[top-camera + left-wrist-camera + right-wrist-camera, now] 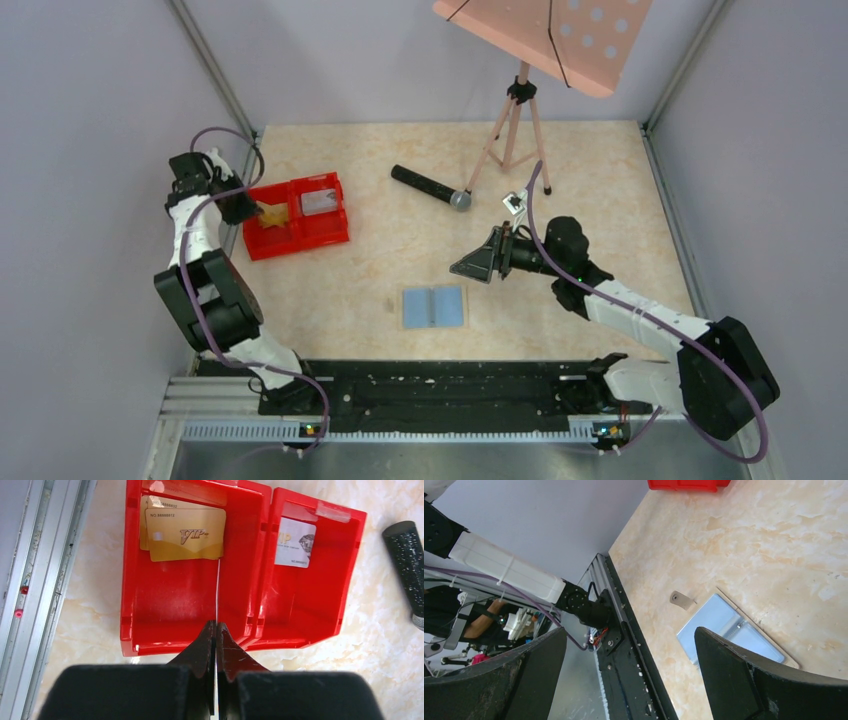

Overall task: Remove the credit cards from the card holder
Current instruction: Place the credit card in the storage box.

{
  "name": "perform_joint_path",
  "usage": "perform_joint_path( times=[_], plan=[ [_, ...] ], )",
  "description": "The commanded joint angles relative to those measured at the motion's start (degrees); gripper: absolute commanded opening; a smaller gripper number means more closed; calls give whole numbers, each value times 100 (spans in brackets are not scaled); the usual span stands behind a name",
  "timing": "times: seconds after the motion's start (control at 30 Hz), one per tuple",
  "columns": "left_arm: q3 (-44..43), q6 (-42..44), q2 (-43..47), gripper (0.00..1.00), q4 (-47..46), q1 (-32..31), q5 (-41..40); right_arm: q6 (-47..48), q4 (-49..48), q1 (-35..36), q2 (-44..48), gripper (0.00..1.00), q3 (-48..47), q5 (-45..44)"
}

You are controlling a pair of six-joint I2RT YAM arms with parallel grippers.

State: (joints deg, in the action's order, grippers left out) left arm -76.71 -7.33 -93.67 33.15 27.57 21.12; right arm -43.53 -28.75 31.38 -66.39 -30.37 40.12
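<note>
The light-blue card holder (433,306) lies open and flat on the table; it also shows in the right wrist view (724,625). No card shows in it. My left gripper (245,205) is over the red tray's left compartment, shut on a thin card (218,590) seen edge-on, gold from above (272,213). Three gold cards (185,535) lie in that compartment. A silvery card (295,542) lies in the right compartment. My right gripper (480,262) is open and empty, up and right of the card holder, jaws wide apart (630,632).
The red two-compartment tray (300,241) sits at the left (165,647). A black microphone (430,187) lies behind the middle. A tripod (510,130) with a pink perforated board (545,35) stands at the back. The metal rail (420,385) runs along the near edge.
</note>
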Motion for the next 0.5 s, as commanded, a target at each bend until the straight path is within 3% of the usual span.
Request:
perform_joint_path(
  times=[0.0,0.47],
  plan=[
    [-204,7,-168,0,-432,20,-92,44,-214,-42,41,99,-145,-49],
    [-441,-139,-782,0,-931,15,473,190,136,-38,192,99,-255,-250]
  ],
)
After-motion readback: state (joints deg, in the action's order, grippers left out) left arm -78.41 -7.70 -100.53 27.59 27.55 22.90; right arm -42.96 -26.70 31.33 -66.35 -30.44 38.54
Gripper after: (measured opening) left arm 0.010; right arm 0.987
